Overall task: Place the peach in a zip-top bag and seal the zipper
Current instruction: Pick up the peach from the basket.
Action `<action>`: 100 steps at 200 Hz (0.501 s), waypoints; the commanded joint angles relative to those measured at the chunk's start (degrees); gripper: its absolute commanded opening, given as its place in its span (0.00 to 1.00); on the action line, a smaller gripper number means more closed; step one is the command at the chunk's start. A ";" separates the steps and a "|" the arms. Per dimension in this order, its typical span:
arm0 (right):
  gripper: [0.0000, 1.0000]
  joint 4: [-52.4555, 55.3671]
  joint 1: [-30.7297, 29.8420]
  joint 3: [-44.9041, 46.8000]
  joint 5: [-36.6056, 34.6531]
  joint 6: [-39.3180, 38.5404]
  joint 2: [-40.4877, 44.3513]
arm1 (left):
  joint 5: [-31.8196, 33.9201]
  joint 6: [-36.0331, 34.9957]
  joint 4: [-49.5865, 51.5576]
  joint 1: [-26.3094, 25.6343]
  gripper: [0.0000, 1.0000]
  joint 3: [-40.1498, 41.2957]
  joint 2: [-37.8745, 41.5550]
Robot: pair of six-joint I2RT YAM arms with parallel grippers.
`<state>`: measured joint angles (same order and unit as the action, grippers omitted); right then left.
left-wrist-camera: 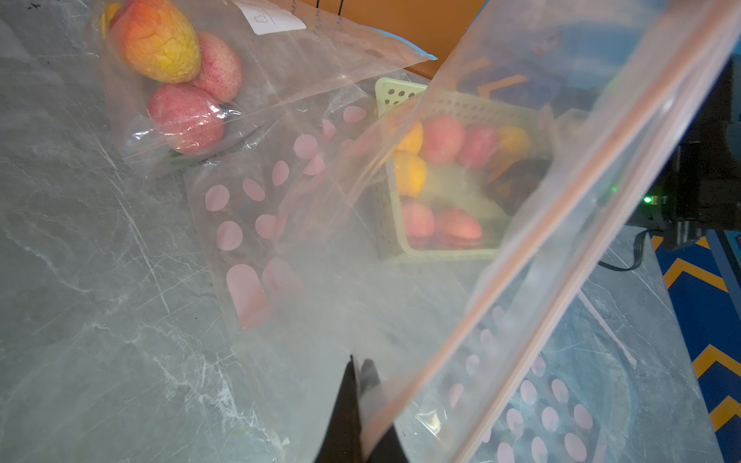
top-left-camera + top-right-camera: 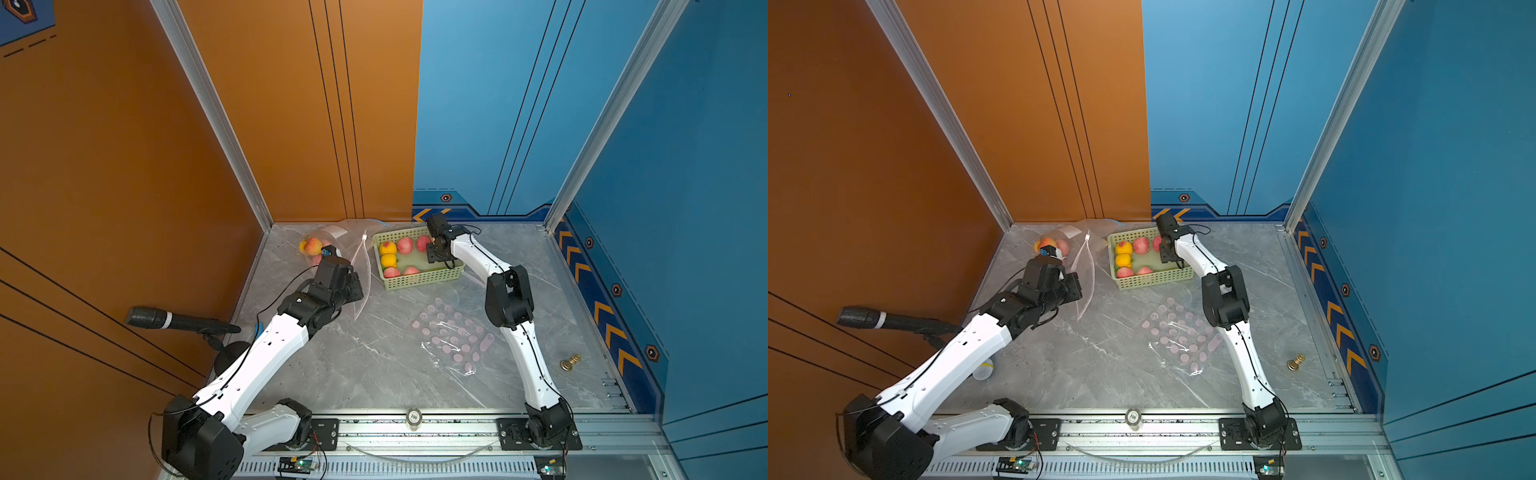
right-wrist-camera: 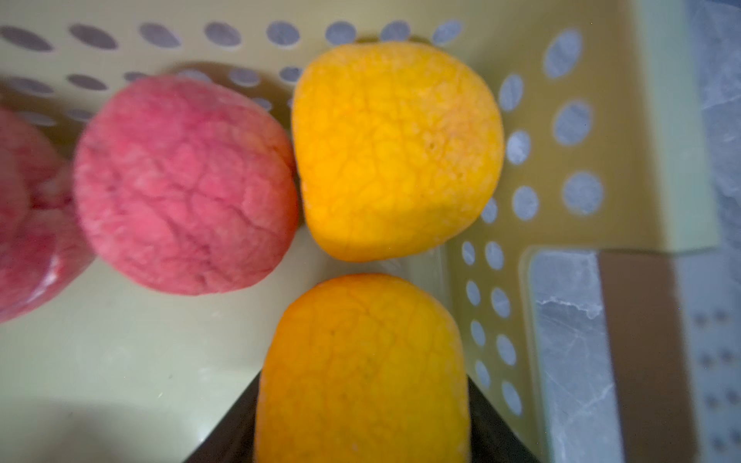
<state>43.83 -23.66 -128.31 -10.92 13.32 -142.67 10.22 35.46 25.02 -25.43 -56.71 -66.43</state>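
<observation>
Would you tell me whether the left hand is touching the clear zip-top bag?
Touching: the left wrist view shows the left hand shut on the zip-top bag.

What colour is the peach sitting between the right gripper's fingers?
The peach is orange-yellow, clearest in the right wrist view.

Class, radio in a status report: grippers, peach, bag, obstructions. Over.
Left gripper shut on bag edge. Right gripper straddles yellow peach in basket, grip unconfirmed. Pink peach close alongside.

Marble table (image 2: 353,374) — basket (image 2: 419,281), bagged peaches (image 2: 312,246), spotted bag (image 2: 453,336), brass weight (image 2: 570,362)
</observation>
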 commanded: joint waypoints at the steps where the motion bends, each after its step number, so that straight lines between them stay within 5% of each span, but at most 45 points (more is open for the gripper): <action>1: 0.40 -2.19 -1.48 4.57 2.89 0.47 9.65 | -1.03 -0.81 0.27 0.71 0.00 -1.29 0.78; 62: 0.39 -14.85 -6.89 27.09 14.81 3.64 34.46 | -2.05 -5.43 6.31 1.52 0.00 -9.06 -0.05; 100: 0.40 -19.26 -12.35 32.44 18.49 4.82 44.39 | -4.54 -6.48 8.15 1.61 0.00 -12.42 -2.39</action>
<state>29.06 -33.23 -99.07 3.11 16.32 -102.35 8.38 31.03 30.26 -24.25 -67.07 -67.02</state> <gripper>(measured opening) 0.584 0.050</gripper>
